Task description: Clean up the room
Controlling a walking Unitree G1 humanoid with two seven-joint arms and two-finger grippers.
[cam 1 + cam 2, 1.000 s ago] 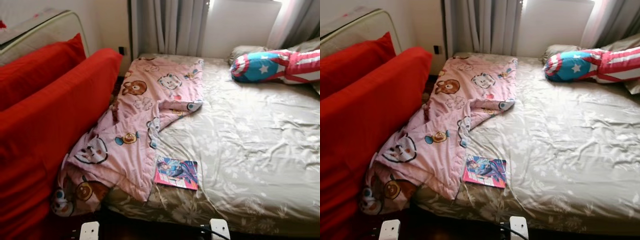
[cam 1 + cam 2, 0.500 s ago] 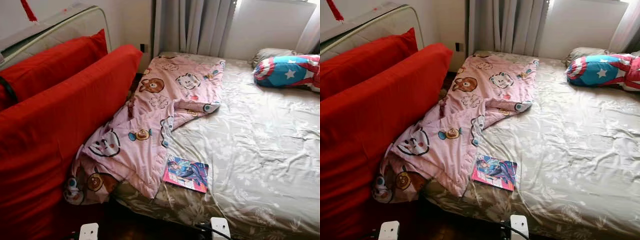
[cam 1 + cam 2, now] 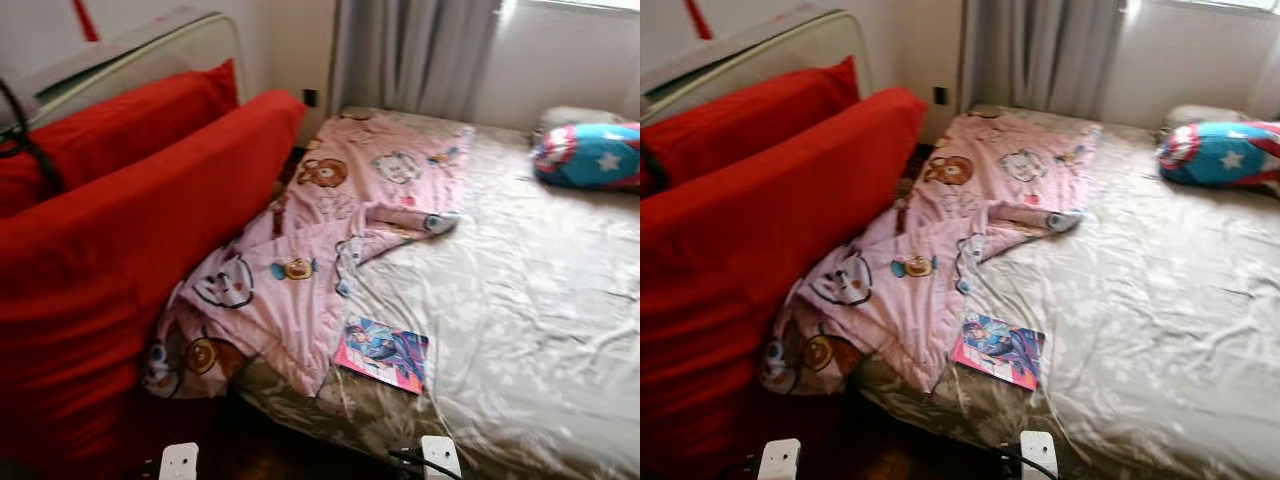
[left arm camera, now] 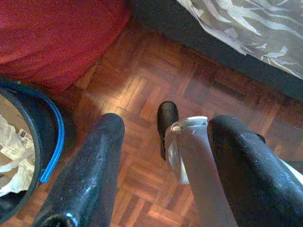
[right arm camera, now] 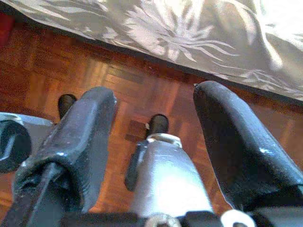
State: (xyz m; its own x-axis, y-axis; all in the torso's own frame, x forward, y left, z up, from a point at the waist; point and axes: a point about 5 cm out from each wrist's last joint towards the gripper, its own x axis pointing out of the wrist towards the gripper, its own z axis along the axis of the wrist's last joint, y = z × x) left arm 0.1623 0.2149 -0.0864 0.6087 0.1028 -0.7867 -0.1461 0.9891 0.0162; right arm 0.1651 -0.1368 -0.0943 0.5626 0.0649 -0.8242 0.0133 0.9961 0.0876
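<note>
Bed: covered by a shiny beige sheet with a pale floral print, creased all over; it takes up the right and middle of the head views.
Blanket: pink, printed with cartoon bears and other animals; it is spread crumpled along the bed's left side, its far end flat near the curtain and its near end spilling off the bed's corner toward the floor, against the red cushions.
Book: a thin, brightly coloured book with a pink edge and a blue and purple illustrated cover; it is laid flat on the sheet near the bed's front edge, just beside the blanket's lower hem.
Pillow: blue with a white star and red and white stripes, set at the far right of the bed.
Red cushions: two large red pads stood on edge left of the bed, touching the hanging blanket.
Curtain: grey, hung behind the head of the bed.
Floor: dark reddish parquet, seen beneath both arms.
Bin: dark, with a blue rim, crumpled paper seen inside; it stands on the floor beside a red cushion.
Left tool: hung low over the floor near the bin, fingers spread apart, nothing held.
Right tool: hung over the floor by the bed's draped edge, fingers parted, nothing held.
</note>
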